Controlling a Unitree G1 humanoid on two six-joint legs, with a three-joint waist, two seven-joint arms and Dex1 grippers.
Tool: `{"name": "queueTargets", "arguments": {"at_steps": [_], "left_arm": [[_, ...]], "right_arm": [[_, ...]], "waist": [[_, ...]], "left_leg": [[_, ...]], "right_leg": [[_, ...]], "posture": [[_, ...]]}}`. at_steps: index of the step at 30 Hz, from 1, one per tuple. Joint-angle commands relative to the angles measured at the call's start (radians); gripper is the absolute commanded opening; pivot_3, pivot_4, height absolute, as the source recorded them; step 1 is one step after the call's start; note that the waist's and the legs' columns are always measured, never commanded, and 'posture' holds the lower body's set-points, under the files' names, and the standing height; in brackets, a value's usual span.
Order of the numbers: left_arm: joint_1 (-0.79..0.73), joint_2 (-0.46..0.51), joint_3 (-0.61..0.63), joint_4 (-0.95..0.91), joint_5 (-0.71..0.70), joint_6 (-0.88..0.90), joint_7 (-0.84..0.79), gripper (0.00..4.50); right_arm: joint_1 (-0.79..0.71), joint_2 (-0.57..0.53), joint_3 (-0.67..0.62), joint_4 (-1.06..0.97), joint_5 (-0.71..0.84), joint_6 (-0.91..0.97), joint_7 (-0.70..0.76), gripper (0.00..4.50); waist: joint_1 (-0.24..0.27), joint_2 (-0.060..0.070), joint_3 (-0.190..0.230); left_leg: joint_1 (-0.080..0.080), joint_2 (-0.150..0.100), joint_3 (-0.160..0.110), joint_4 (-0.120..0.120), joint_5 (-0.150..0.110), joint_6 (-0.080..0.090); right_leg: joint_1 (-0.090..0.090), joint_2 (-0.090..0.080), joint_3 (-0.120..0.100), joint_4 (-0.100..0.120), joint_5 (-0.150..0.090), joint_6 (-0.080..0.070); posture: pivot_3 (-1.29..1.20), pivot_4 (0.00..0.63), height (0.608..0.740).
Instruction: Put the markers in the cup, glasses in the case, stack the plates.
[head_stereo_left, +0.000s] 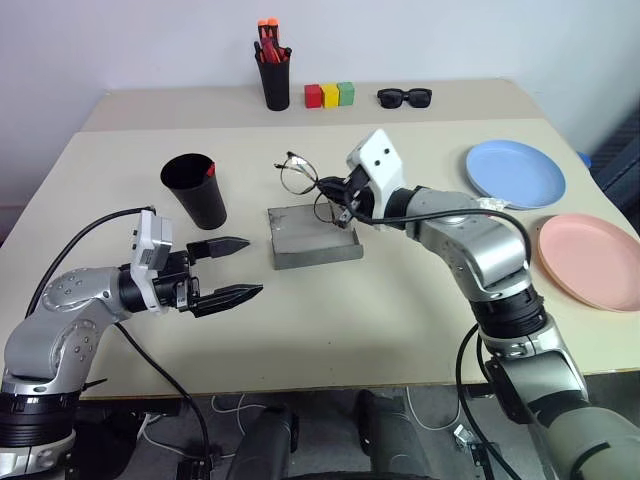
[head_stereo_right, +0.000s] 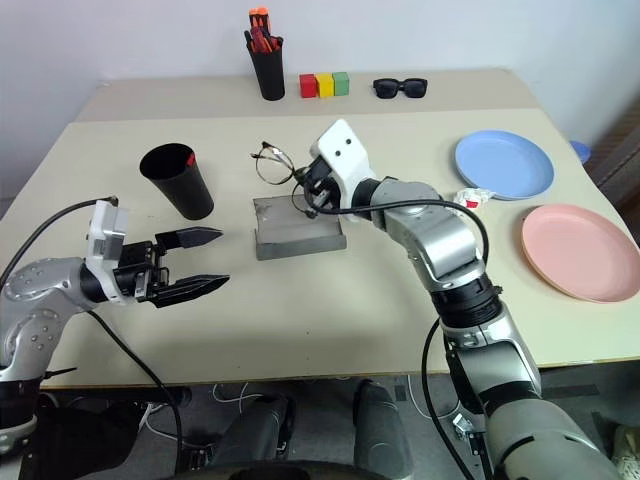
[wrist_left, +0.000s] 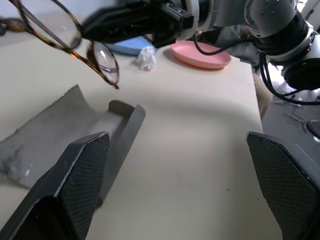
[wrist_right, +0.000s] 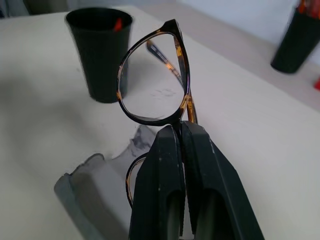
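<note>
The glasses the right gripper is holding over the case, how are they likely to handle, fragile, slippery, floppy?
Probably light and delicate: the glasses have a thin frame and slim arms. The right gripper pinches them at the bridge, so they may swivel or slip. The hinged arms hang loose and could snag the wall of the open grey case going in.

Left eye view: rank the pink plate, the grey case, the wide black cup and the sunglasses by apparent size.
1. pink plate, partly cut off by the frame edge
2. grey case, close to the plate, so unsure
3. black cup
4. sunglasses, farthest back, which shrinks them
</note>
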Motion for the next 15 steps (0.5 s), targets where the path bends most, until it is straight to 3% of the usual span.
{"name": "queueTargets", "arguments": {"at_steps": [1,7,15], "left_arm": [[0.019,-0.001,0.041,-0.045,-0.018,-0.028,0.010,4.50],[0.046,-0.002,0.042,-0.058,-0.023,-0.045,0.022,4.50],[0.041,-0.004,0.035,-0.050,-0.020,-0.054,0.023,4.50]], "right_arm": [[0.021,-0.001,0.056,0.033,-0.072,-0.148,0.073,0.03],[0.026,0.019,0.066,0.136,-0.148,-0.259,0.104,0.03],[-0.022,0.061,0.002,0.208,-0.155,-0.272,0.101,0.03]], "waist": [[-0.001,0.000,0.000],[-0.002,0.000,0.000],[-0.002,0.000,0.000]], "left_leg": [[0.000,0.000,0.000,-0.001,0.000,0.000],[0.000,0.000,0.000,-0.001,0.001,-0.002],[0.000,0.000,0.000,-0.002,0.001,-0.002]], "right_leg": [[0.000,0.000,0.000,0.000,0.000,0.000],[-0.001,0.000,0.000,0.000,0.001,-0.001],[-0.001,0.000,0.000,0.000,0.001,-0.001]], "posture": [[0.00,0.150,0.740],[0.00,0.150,0.740],[0.00,0.150,0.740]]}}
